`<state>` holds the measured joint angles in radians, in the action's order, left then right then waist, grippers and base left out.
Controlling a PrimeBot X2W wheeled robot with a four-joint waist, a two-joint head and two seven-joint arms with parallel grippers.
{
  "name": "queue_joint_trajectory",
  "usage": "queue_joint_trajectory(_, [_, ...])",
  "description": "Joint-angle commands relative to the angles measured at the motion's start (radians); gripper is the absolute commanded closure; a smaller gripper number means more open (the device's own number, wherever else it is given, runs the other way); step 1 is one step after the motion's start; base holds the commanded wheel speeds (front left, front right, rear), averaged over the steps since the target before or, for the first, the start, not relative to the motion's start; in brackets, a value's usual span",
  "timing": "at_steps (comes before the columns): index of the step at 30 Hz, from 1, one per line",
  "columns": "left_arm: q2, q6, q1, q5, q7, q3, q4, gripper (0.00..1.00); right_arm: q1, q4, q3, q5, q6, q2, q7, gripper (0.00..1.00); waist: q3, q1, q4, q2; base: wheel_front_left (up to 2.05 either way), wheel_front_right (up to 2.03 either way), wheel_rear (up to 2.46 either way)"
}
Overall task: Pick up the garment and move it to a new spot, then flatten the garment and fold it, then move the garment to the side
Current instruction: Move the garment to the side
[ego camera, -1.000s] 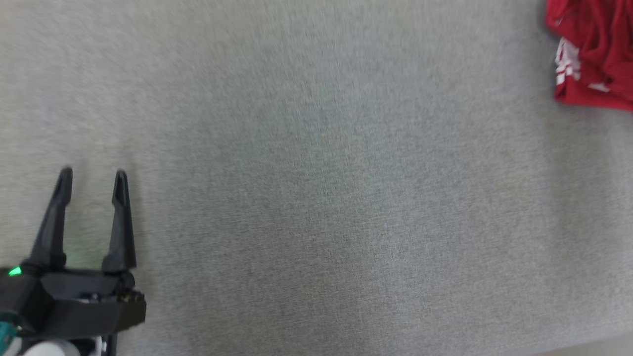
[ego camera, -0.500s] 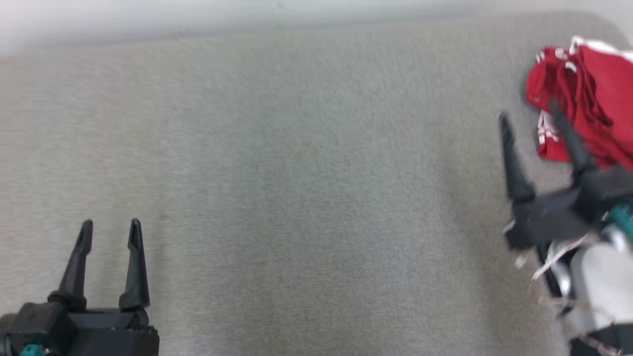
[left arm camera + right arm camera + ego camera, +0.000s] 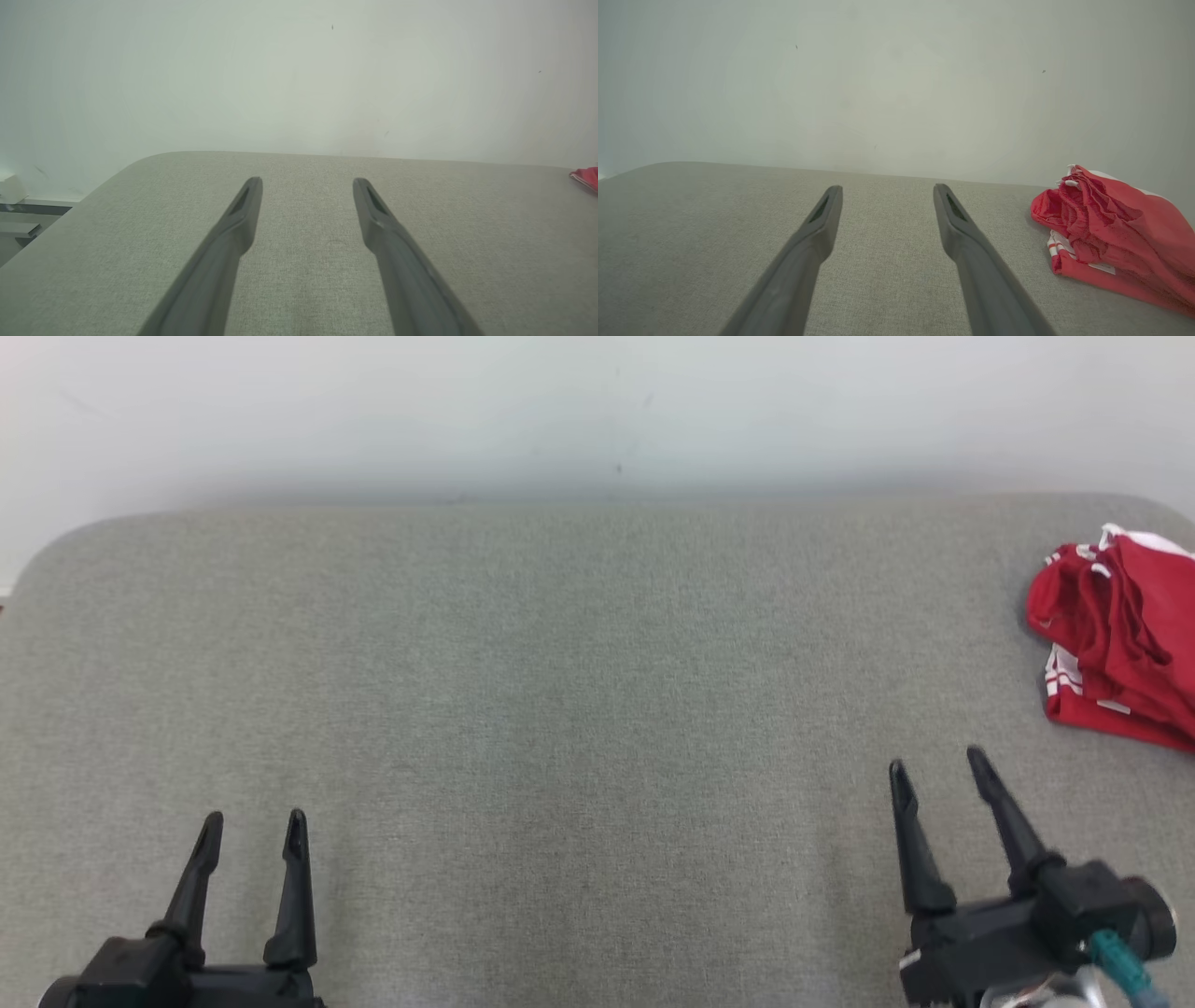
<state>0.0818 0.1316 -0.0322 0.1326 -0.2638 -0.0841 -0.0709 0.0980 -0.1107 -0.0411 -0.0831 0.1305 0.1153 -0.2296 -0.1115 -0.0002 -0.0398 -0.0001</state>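
Black and long-fingered, the left end effector stood open at the lower left of the head view, its fingers pointing up the picture with a clear gap between the tips and nothing in its hold. In the left wrist view the same two fingers spread apart above bare cloth. The right end effector sat at the lower right of the head view, likewise open and empty, its fingers leaning a little to the left. In the right wrist view the gap between its tips showed only fabric.

Both were over a desk covered in grey woven fabric, with rounded far corners. The two were well apart, one towards each side.

The garment lay loosely folded in a layered bundle on the desk near its far right corner, partly cut off by the right edge of the head view. It was red with white stripes along a hem. It lay beyond the right end effector and to its right, near but not touching it. In the right wrist view it lay to the right of the fingers.

Behind the desk rose a plain pale wall
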Motion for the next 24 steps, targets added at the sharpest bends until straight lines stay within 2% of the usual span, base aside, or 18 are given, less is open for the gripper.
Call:
queue_joint_trajectory(1, [-0.001, -0.003, 0.018, 0.003, 0.0, -0.002, -0.006, 0.0, -0.021, 0.007, 0.001, 0.003, 0.0, -0.006, -0.006, 0.0, 0.033, 0.0002, -0.02, 0.0001, 0.0, 0.0, 0.0])
queue_joint_trajectory(11, [-0.003, -0.003, 0.063, 0.002, 0.0, 0.007, -0.043, 0.0, -0.15, 0.023, 0.012, -0.022, 0.0, -0.054, -0.027, 0.0, 0.09, 0.0002, -0.01, 0.0001, 0.0, 0.0, 0.0])
queue_joint_trajectory(24, [-0.004, -0.002, 0.079, 0.007, 0.0, 0.012, -0.04, 0.0, -0.168, 0.008, 0.035, -0.056, 0.0, -0.064, -0.035, 0.0, 0.115, 0.0002, 0.008, 0.0001, 0.0, 0.0, 0.0])
